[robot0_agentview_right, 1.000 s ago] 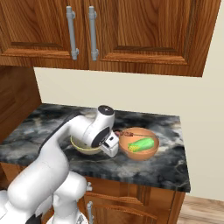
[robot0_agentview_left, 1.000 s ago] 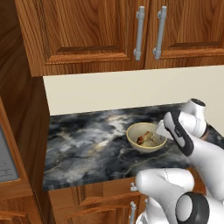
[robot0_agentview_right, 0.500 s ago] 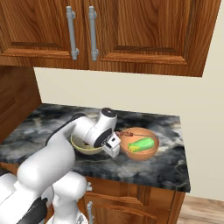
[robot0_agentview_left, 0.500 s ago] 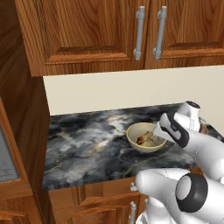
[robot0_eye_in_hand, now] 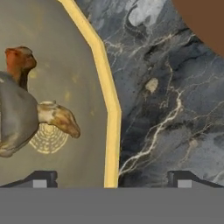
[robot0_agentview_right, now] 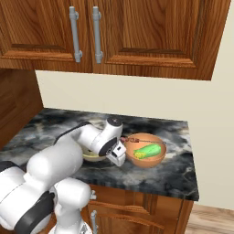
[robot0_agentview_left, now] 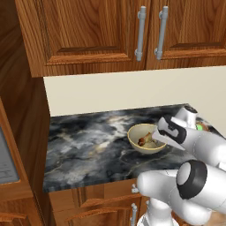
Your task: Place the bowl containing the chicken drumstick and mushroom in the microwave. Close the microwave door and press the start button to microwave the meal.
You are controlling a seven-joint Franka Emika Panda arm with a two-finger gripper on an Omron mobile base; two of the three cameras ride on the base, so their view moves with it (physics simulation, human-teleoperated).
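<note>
The pale yellow-beige bowl [robot0_agentview_left: 142, 146] stands on the dark marble counter [robot0_agentview_left: 88, 145], with the reddish-brown chicken drumstick [robot0_agentview_left: 144, 141] inside it. My gripper [robot0_agentview_left: 155, 137] hangs open just over the bowl's right rim. In the hand view the yellow rim of the bowl [robot0_eye_in_hand: 110, 109] runs up between my two fingertips, so my gripper [robot0_eye_in_hand: 112, 179] straddles it without touching. One fingertip is over the olive inside and the other over the counter. The drumstick [robot0_eye_in_hand: 18, 62] and a pale piece, seemingly the mushroom [robot0_eye_in_hand: 57, 116], lie inside. The arm hides most of the bowl [robot0_agentview_right: 90, 158] in the right base view. The microwave door is out of view.
An orange-brown bowl [robot0_agentview_right: 147, 160] holding a green vegetable [robot0_agentview_right: 147, 151] stands just right of the task bowl. Wooden wall cabinets [robot0_agentview_left: 145, 31] hang above. A grey appliance panel [robot0_agentview_left: 6, 160] shows at the far left edge. The counter ends at the right [robot0_agentview_right: 194, 183].
The hand has come down and in toward the bowl's right rim. Its jaws have stayed open. Both bowls have stayed in place.
</note>
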